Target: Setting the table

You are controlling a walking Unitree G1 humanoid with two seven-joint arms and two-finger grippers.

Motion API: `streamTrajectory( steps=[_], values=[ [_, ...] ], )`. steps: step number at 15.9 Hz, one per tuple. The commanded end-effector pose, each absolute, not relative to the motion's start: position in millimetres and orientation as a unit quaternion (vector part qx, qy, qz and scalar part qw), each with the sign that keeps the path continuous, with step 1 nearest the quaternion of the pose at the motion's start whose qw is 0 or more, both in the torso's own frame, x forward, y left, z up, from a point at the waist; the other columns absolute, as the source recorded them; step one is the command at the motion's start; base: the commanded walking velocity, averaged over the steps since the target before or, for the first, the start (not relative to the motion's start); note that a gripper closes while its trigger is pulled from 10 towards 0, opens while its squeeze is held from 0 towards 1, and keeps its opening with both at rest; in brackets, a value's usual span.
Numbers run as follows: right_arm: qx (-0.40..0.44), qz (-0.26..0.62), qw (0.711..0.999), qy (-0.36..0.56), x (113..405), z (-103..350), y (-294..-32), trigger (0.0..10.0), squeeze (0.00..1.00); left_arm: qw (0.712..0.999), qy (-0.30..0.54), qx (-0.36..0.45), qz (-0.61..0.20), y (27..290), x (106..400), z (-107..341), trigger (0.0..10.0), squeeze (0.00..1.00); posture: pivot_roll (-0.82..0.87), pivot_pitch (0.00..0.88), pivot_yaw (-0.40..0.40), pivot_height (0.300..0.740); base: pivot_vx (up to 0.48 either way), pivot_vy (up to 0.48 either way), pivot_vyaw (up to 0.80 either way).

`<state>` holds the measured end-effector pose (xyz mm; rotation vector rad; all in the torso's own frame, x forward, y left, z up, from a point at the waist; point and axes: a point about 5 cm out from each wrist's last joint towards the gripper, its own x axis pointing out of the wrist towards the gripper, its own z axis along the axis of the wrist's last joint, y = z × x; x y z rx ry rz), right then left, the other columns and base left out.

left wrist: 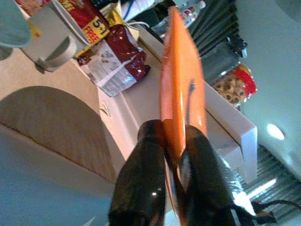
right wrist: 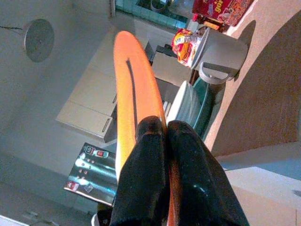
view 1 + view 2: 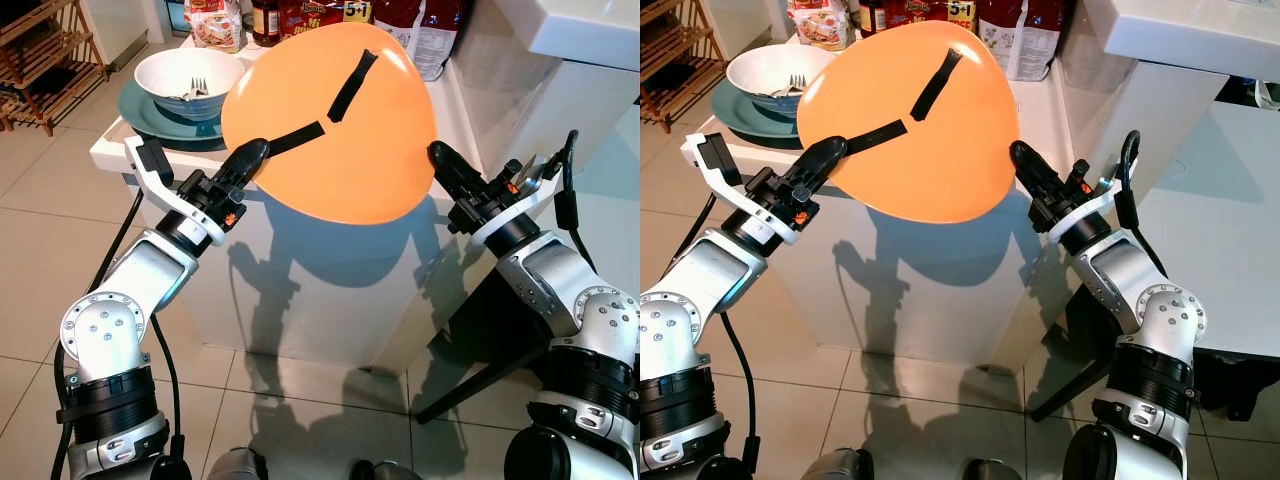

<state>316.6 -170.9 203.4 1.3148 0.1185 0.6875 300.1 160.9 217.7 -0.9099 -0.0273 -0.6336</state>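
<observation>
over at the far left corner of the white worktop [image 3: 455, 130] a teal plate [image 3: 150, 115] is parked, with a white bowl [image 3: 170, 72] sat on top of it and a fork [image 3: 198, 88] resting inside the bowl. some snack bags [image 3: 420, 30] are lined up along the worktop's back edge.

the left claw [image 3: 250, 158] is clamped on the left rim of the orange plate [image 3: 340, 140], and in the left wrist view both black fingers [image 1: 141, 183] can be seen pinching the rim edge-on, one on each face. the plate is held up in the air over the worktop's front edge, its upper face shown to the head camera, not touching the surface. two strips of black tape [image 3: 352, 85] are stuck across that face.

on the right rim the right claw [image 3: 440, 160] is closed on the same plate, fingers [image 2: 146, 174] squeezed tight either side of the edge in the right wrist view. a shadow of the plate is thrown down the worktop's white front panel, above the tiled floor [image 3: 30, 260].
</observation>
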Motion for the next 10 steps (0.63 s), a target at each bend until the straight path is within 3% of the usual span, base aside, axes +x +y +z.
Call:
streamTrajectory(
  steps=[1,2,3,4,5,6,10],
  values=[
    [0.585,0.304,0.750,0.039,316.0,208.9,-176.3,0.2,0.00,0.841,-0.017,-0.433,-0.324,155.1,298.3,221.6,0.0,0.00,0.00,0.063,-0.029,0.740,0.000,0.000,0.00],
    [0.583,0.303,0.753,0.040,316.3,208.9,-176.4,1.9,0.00,0.841,-0.017,-0.433,-0.324,155.1,298.5,221.7,0.0,0.00,0.00,0.064,-0.029,0.740,0.000,0.000,0.00],
    [0.568,0.302,0.765,0.042,316.5,208.8,-175.9,10.0,0.00,0.841,-0.018,-0.433,-0.323,155.1,298.9,222.0,0.0,0.00,0.00,0.065,-0.030,0.740,0.000,0.000,0.00],
    [0.555,0.303,0.773,0.045,316.2,208.9,-175.0,10.0,0.00,0.841,-0.019,-0.434,-0.322,155.2,299.2,222.3,0.0,0.00,0.00,0.066,-0.031,0.740,0.000,0.000,0.00],
    [0.557,0.305,0.772,0.045,316.0,209.1,-174.7,10.0,0.72,0.841,-0.022,-0.435,-0.321,155.8,299.5,223.0,0.0,0.00,0.00,0.067,-0.032,0.740,0.000,0.000,0.00],
    [0.561,0.312,0.766,0.043,315.1,210.1,-175.3,10.0,1.00,0.842,-0.023,-0.435,-0.319,156.0,299.7,223.4,0.0,0.00,0.00,0.068,-0.032,0.740,0.000,0.000,0.00],
    [0.560,0.323,0.762,0.036,313.8,213.1,-178.6,10.0,1.00,0.839,-0.027,-0.438,-0.322,156.2,300.0,225.1,0.0,0.00,0.00,0.069,-0.031,0.740,0.000,0.000,0.00]
  ],
)
